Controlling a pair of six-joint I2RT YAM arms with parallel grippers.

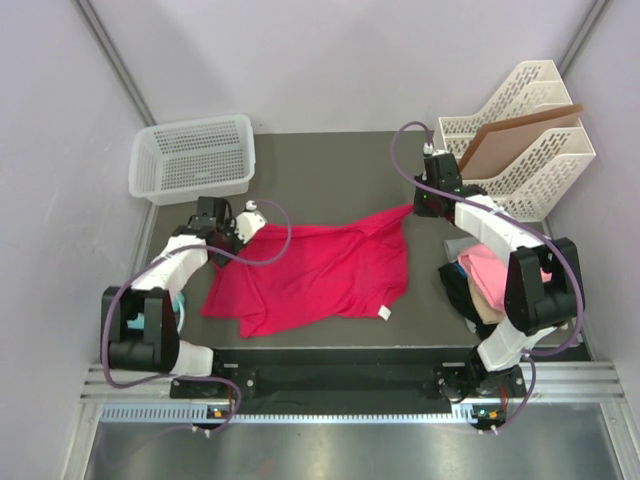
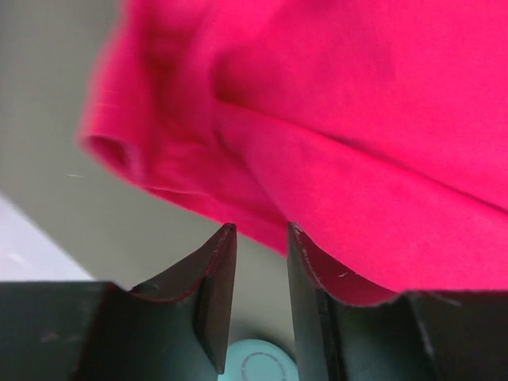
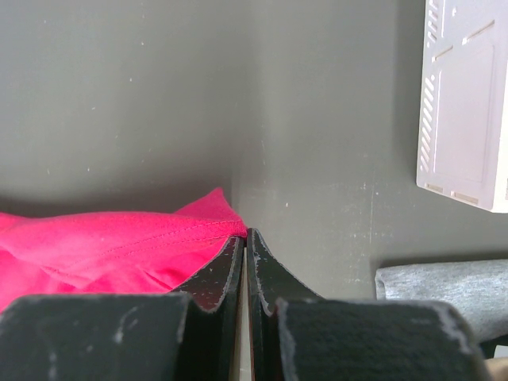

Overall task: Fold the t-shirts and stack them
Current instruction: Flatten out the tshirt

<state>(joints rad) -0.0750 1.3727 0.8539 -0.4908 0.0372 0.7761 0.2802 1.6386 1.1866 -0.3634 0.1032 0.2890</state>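
The red shirt (image 1: pixel 320 270) lies rumpled in the middle of the top view, so the step in hand is, I judge, spreading it flat before folding. The right gripper (image 1: pixel 420 207) is closed on its upper-right corner. The left gripper (image 2: pixel 262 232), at the upper left, is a little open with no cloth between its jaws. Next it must close on that edge and pull outward.

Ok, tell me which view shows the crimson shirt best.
Top external: nearly the whole crimson shirt lies spread on the table. The left wrist view gives only blurred folds beyond the left pincer. The right wrist view shows just one corner at the right pincer.
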